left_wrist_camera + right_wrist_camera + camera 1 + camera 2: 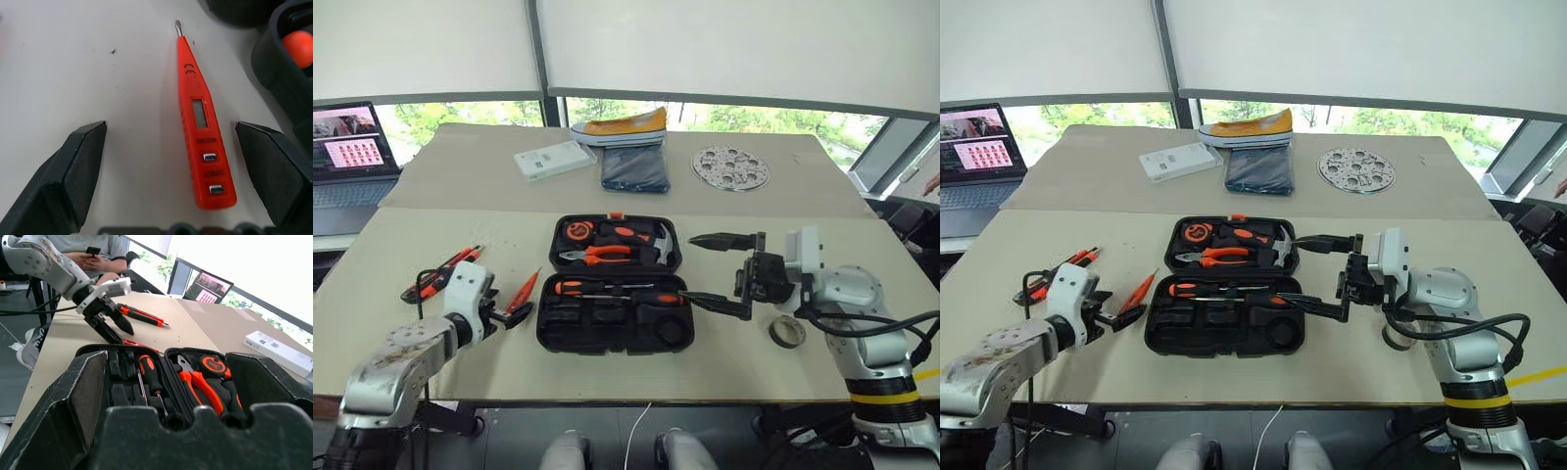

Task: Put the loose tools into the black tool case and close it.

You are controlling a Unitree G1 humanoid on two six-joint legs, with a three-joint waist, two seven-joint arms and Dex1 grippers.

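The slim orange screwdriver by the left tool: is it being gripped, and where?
No. The left tool is open around the slim orange screwdriver, which lies on the table, untouched.

Head stereo overlooking open tool case (609, 284), wrist cameras close along table.

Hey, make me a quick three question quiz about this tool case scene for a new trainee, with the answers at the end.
1. True or false: the black tool case lies open on the table.
2. Which loose item lies on the table between the fingers of the left tool? A) slim orange screwdriver B) hammer C) tape measure
3. Fill in: the small greyish roll lies on the table to the robot's ____ of the case.

Key
1. True; both halves show their moulded slots.
2. A; the slim orange screwdriver lies there untouched, fingers wide apart.
3. Right, under the right tool, which is open too.
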